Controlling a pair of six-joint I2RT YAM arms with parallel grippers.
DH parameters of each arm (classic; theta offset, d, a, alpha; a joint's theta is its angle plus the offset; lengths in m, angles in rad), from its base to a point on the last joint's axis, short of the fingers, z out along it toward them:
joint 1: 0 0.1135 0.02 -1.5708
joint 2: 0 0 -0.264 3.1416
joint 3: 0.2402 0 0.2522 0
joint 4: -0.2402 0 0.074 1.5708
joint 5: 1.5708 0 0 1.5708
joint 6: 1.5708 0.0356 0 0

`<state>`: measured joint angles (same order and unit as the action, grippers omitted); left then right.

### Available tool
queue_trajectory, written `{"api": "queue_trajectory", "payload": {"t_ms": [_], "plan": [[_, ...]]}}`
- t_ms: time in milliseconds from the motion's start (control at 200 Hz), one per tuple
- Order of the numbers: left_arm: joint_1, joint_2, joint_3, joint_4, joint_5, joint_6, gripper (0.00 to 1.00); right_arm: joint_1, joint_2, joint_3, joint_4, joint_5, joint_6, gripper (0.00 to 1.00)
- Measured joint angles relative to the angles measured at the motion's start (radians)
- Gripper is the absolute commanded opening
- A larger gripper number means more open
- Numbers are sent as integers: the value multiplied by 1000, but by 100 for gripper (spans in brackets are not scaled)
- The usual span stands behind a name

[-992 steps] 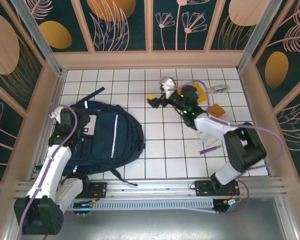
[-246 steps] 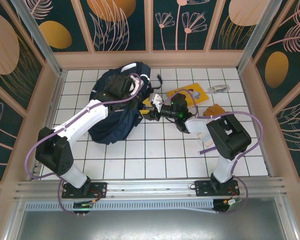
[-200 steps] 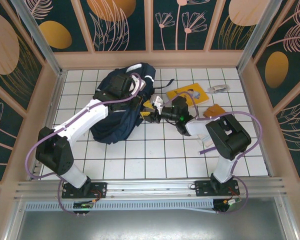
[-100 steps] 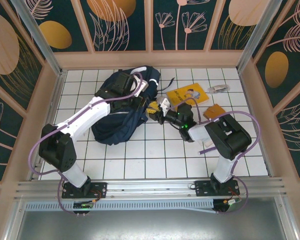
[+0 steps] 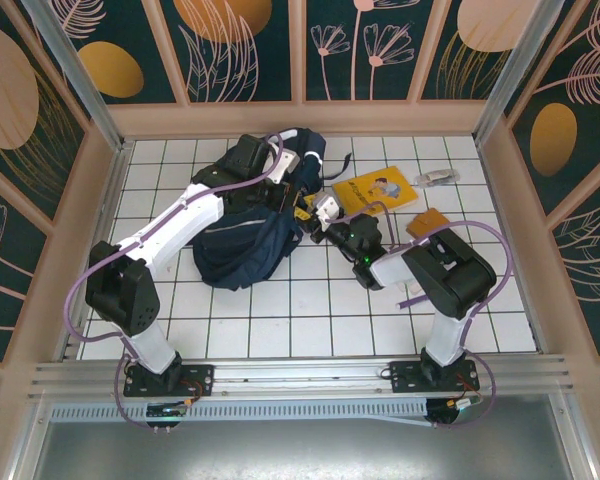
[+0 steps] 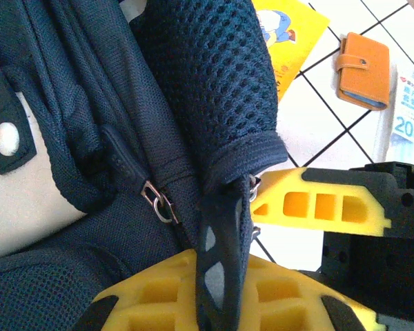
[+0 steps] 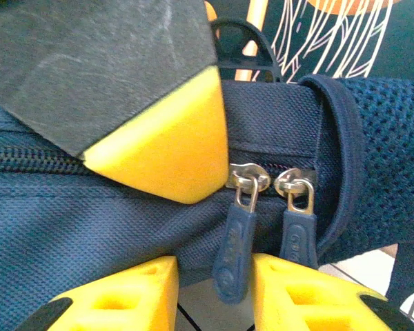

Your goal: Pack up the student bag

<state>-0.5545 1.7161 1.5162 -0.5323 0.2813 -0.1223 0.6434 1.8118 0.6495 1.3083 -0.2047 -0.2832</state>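
The student bag (image 5: 242,245), navy blue, lies bunched at the back middle of the tiled table with its top end pulled up. My left gripper (image 5: 283,194) is shut on a dark strap (image 6: 219,238) at the bag's top, and the strap runs down between its yellow fingers (image 6: 141,300). My right gripper (image 5: 308,220) is at the bag's right edge, facing the zip. In the right wrist view its jaws (image 7: 217,279) stand apart, and a blue zipper pull (image 7: 234,252) hangs between them. A second pull (image 7: 298,231) hangs just to the right.
A yellow book (image 5: 375,188), an orange wallet (image 5: 432,222), a small white item (image 5: 438,177) and a purple pen (image 5: 417,298) lie right of the bag. The wooden frame walls stand on three sides of the table.
The left arm has drawn the bag's top up and to the right. The right gripper has come in against the zip and its jaws have narrowed around the pull.
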Motion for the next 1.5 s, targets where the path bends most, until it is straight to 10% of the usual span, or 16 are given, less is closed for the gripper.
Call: {"api": "queue_trajectory", "payload": {"t_ms": [195, 460, 596, 866, 1111, 1281, 1501], "plan": [[0, 6, 1, -3, 14, -3, 0, 0, -1, -3, -3, 4, -23, 18], [0, 32, 19, -26, 44, 52, 0, -14, -1, -3, -26, -16, 7, 20], [0, 32, 23, -49, 56, 101, 0, -29, -3, -1, -34, -38, 30, 1], [48, 32, 23, -79, 158, 103, 23, -40, -10, 0, -63, -113, 26, 0], [143, 53, 66, -104, 315, 92, 25, -46, -10, 0, -174, -165, -3, 0], [136, 89, 66, -144, 349, 99, 65, -47, -10, 1, -210, -180, -23, 0], [134, 105, 43, -189, 336, 99, 66, -47, -10, 5, -222, -192, -33, 0]]}}
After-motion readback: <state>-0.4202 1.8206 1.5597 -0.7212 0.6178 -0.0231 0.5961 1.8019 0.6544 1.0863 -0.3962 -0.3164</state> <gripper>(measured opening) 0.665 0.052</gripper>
